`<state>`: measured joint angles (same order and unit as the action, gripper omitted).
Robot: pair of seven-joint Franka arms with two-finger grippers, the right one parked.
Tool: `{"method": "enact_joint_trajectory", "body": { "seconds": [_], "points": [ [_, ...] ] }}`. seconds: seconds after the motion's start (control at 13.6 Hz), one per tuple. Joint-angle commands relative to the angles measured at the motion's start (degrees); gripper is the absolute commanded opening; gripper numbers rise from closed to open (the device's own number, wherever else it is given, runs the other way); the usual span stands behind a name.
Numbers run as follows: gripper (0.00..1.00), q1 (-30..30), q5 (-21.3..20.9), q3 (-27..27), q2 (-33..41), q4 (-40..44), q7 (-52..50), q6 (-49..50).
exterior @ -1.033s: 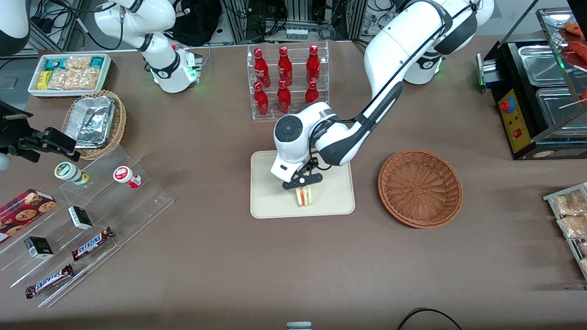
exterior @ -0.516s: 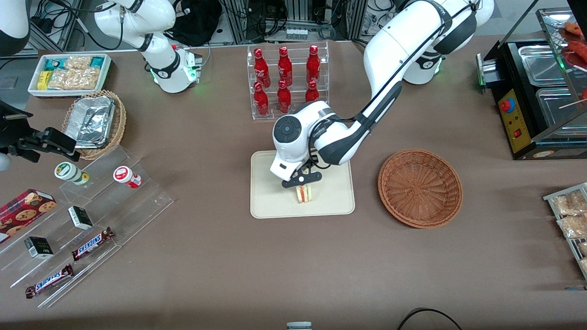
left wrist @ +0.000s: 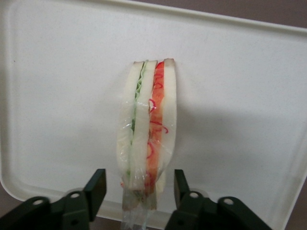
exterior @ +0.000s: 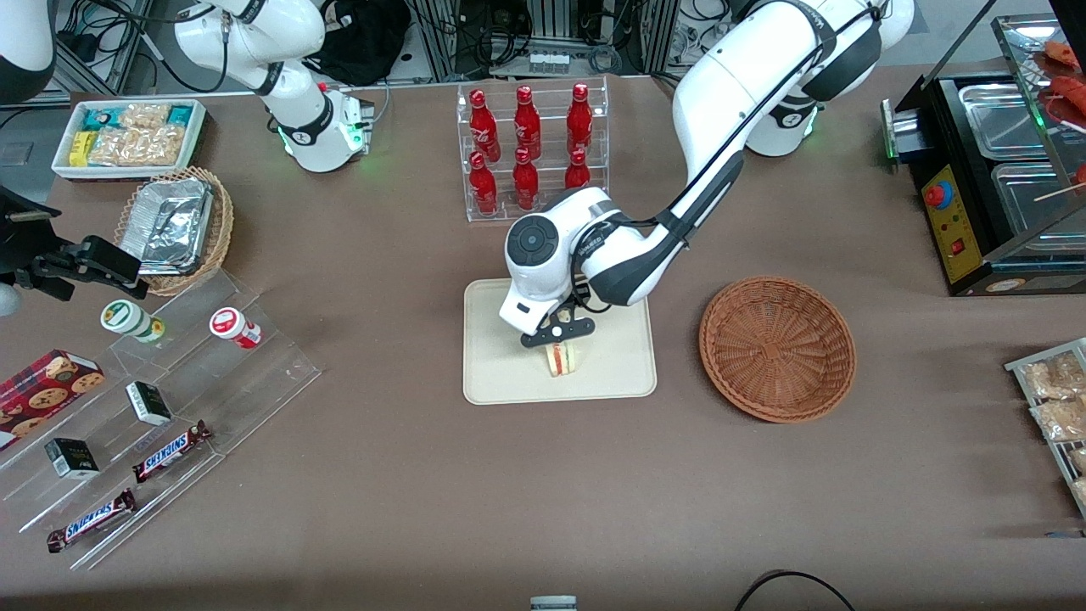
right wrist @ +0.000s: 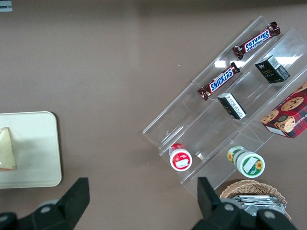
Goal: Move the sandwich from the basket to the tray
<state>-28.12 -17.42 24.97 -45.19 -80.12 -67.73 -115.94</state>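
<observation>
I see the sandwich standing on its edge on the tray, cut face with red and green layers turned up toward my wrist camera; it sits about the middle of the tray. My end effector hangs just above it over the tray; its fingers are spread to either side of the wedge, with a visible gap between each pad and the bread, so it has hold of nothing. Clear wrap shows around the sandwich's end closest to the fingers. The basket sits on the brown worktop beside the tray, toward the working arm's end, apart from it; a rack of red bottles stands farther from the front camera than the tray.
</observation>
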Motion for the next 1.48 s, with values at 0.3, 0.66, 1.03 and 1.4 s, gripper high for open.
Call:
{"method": "enact_joint_trajectory", "body": {
  "seconds": [0.3, 0.66, 1.03, 1.4],
  "points": [
    [1.0, 3.24, 0.8, -0.63, 12.39, 0.75, 1.19, 14.57],
    [1.0, 7.01, 0.45, -4.23, 17.23, -0.12, 1.89, 18.73],
    [1.0, 14.39, 1.68, -4.06, 21.61, -5.3, 10.49, 19.43],
    [1.0, 20.73, 5.46, -4.14, 29.09, -13.3, 19.38, 19.26]
  ]
}}
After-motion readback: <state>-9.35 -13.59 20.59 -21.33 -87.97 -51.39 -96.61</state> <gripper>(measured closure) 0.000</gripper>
